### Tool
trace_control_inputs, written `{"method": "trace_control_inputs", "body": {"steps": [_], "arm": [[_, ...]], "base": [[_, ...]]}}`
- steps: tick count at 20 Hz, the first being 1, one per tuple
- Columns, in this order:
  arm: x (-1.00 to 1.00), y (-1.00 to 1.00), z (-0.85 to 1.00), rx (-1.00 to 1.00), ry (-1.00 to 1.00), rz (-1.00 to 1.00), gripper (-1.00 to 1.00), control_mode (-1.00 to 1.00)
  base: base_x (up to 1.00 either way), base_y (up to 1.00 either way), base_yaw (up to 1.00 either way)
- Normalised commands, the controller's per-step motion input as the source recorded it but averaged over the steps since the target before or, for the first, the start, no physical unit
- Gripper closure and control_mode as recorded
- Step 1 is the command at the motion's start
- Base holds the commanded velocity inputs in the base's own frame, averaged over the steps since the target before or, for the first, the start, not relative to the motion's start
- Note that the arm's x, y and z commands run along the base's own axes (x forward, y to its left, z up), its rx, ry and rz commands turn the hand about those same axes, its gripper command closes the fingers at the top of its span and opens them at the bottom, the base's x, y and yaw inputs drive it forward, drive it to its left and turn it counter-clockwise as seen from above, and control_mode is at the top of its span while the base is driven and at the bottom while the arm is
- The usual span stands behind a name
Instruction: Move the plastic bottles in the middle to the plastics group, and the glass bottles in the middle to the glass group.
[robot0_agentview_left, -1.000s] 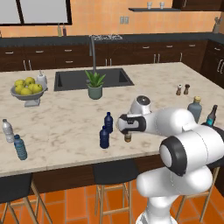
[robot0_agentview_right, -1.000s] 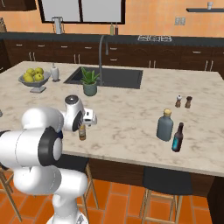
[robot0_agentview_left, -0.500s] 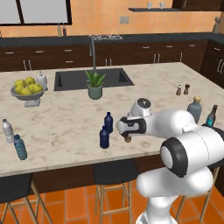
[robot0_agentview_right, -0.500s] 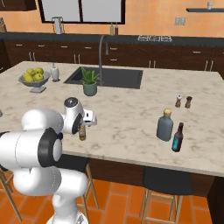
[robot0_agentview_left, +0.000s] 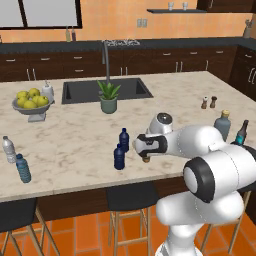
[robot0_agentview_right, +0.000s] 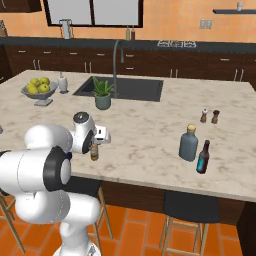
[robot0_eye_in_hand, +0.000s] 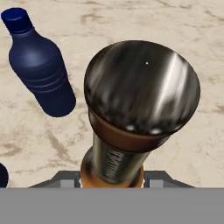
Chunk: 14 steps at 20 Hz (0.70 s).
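The amber bottle (robot0_eye_in_hand: 142, 87) stands on the counter, its dark cap and neck close up in the hand view. My gripper (robot0_eye_in_hand: 112, 179) comes down over it, one fingertip (robot0_eye_in_hand: 68, 178) pressed against each side of the neck, shut on it. The hand (robot0_agentview_left: 145, 149) covers most of the bottle (robot0_agentview_left: 145, 160), whose foot rests on the marble (robot0_agentview_right: 94, 154). Two navy bottles (robot0_agentview_left: 124, 140) (robot0_agentview_left: 119, 157) stand just left of it, one close by (robot0_eye_in_hand: 41, 65). The clear bottle (robot0_agentview_left: 8, 149) and teal-blue ribbed bottle (robot0_agentview_left: 22, 168) are far left. The flask (robot0_agentview_right: 188, 144) and dark teal bottle (robot0_agentview_right: 202, 157) are at the right.
A potted plant (robot0_agentview_left: 108, 97) stands before the sink (robot0_agentview_left: 105, 90). A bowl of lemons (robot0_agentview_left: 31, 102) sits at the back left, salt and pepper shakers (robot0_agentview_right: 209, 116) at the back right. Stools (robot0_agentview_left: 127, 197) stand under the counter's front edge.
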Motion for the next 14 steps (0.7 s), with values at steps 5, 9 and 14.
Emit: {"method": "trace_control_inputs", "body": {"steps": [5, 9, 14], "arm": [[-0.08, -0.2, 0.1, 0.0, -0.01, 0.0, 1.0, -1.0], [-0.09, -0.71, 0.35, 0.0, -0.03, -0.03, 1.0, -1.0], [0.0, -0.9, 0.26, 0.0, -0.02, -0.03, 1.0, -1.0]], "base": [[0.0, 0.0, 0.0], [0.0, 0.0, 0.0], [0.0, 0.0, 0.0]]}}
